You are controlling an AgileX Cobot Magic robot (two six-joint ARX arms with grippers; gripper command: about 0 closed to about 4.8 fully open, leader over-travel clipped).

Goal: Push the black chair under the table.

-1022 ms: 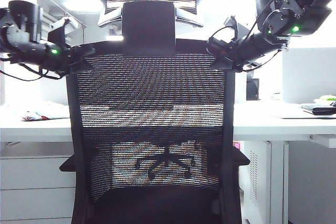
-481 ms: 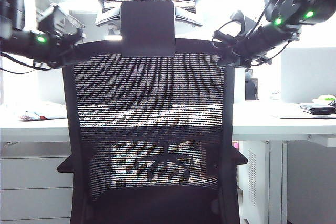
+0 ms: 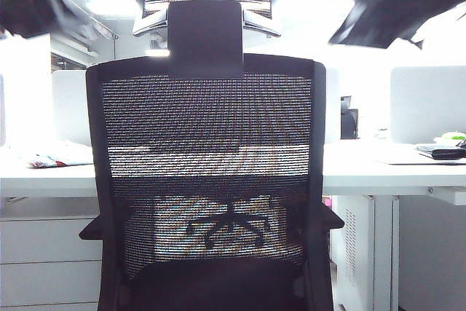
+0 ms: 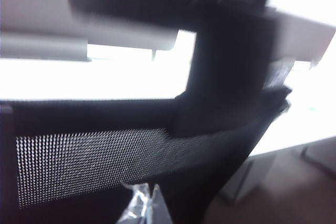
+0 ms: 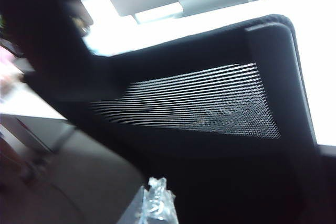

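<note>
Facing the chair [image 3: 207,180] from behind, we see its seat already tucked close under the table [image 3: 378,172], so we judge the push nearly or fully done. Our left hand [image 3: 33,9] and right hand [image 3: 393,9] blur above the chair's top corners, clear of its frame; how wide they stand we cannot tell. Only the wrist views show the upper frame and headrest block close up.

Both arms are lifting clear of the black chair [image 3: 207,180]: the left gripper [image 3: 29,9] and right gripper [image 3: 378,12] are blurring upward and outward, no longer at the backrest's top corners.
</note>
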